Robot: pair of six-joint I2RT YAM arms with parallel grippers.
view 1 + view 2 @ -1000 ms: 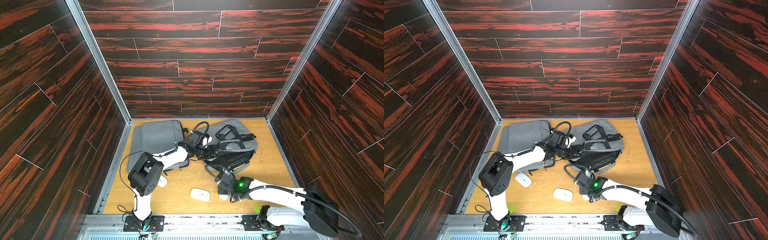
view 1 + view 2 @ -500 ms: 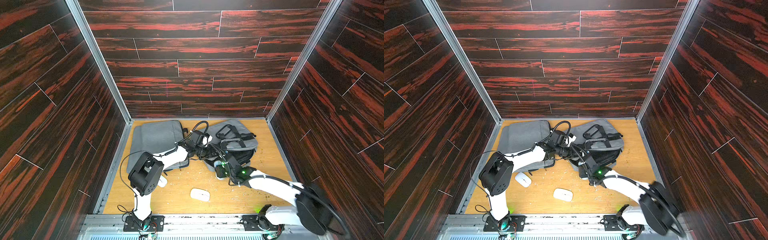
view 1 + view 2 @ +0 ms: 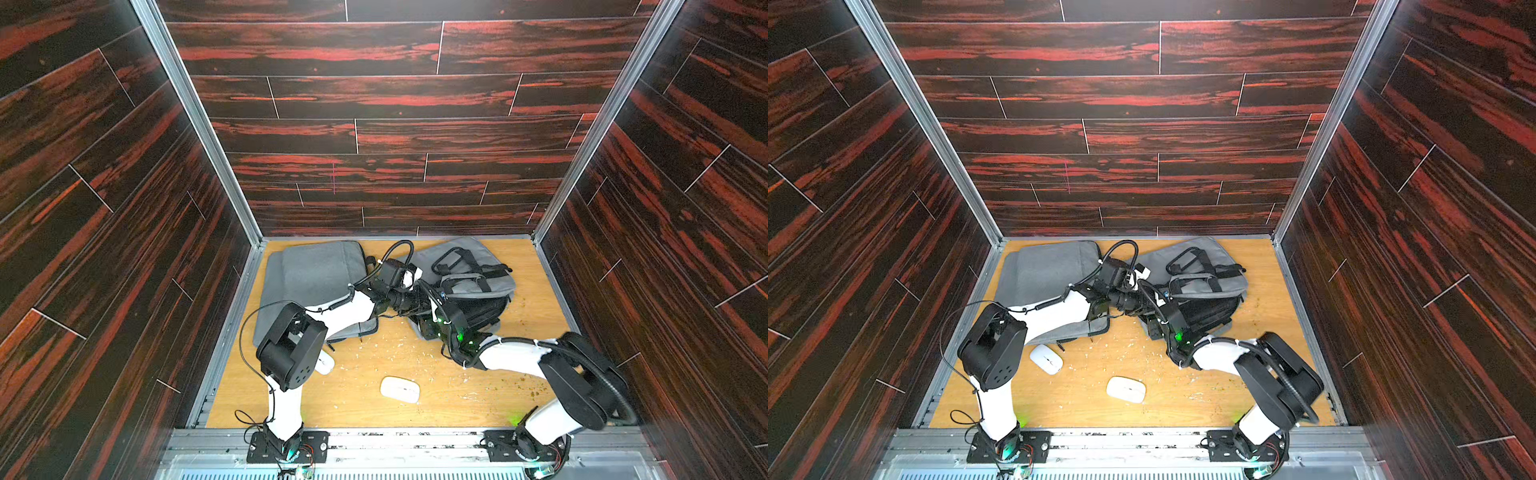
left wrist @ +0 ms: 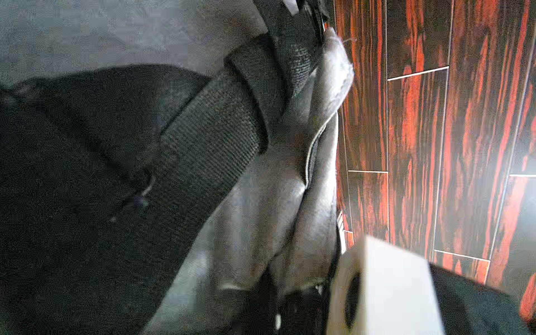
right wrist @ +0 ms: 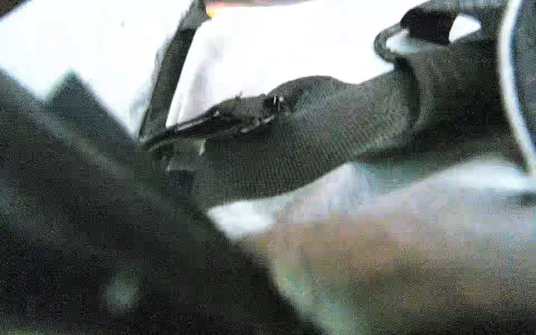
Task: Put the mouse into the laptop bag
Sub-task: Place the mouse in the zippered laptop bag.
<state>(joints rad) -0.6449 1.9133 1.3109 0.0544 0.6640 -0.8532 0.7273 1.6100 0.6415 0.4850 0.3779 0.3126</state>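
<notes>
White low oval mouse point(image 3: 400, 389) lying flat on wooden table point(image 3: 353, 411).

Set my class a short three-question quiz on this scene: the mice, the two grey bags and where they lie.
1. True or false: the mouse nearest the front rail lies inside a bag.
2. How many white mice lie on the table?
3. Choose: the handled bag lies (A) on top of the flat grey sleeve, (B) beside it, toward the side of the right arm, (C) at the front rail.
Key: 1 false, it lies on bare table. 2 two; the second mouse lies by the left arm. 3 B.
</notes>
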